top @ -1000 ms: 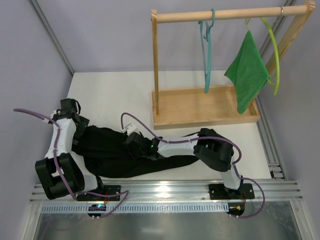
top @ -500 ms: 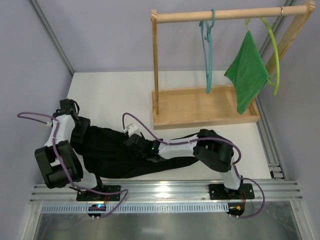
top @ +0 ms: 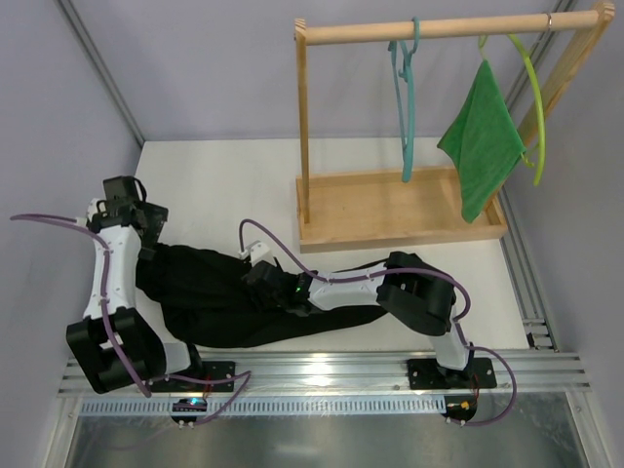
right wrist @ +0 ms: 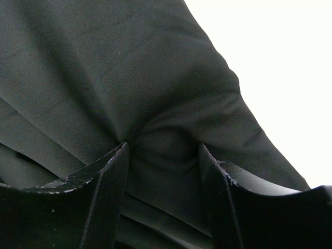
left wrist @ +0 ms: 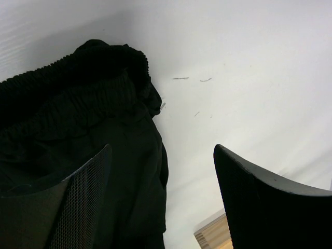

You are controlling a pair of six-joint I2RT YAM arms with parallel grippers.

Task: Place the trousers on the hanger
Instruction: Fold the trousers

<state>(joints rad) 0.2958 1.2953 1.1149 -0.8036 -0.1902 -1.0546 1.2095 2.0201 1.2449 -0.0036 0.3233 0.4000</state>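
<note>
Right hand (right wrist: 163, 151) rests part open on trousers (right wrist: 104, 78); left hand (left wrist: 162, 151) open.

Bare table (top: 214, 185) lies open left of the wooden rack (top: 390, 210); trousers (top: 210, 292) fill the near strip.

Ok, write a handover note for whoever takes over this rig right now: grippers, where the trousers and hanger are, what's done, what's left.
Left gripper: open and empty, by the waistband end of the trousers.
Right gripper: part open, resting on the fabric mid-garment.
Trousers: lying on the table, in front of the arms.
Hanger: hooked on the wooden rail, bare.
Done: no grip on the fabric yet.
Left: lift the trousers and get them onto the hanger.
</note>
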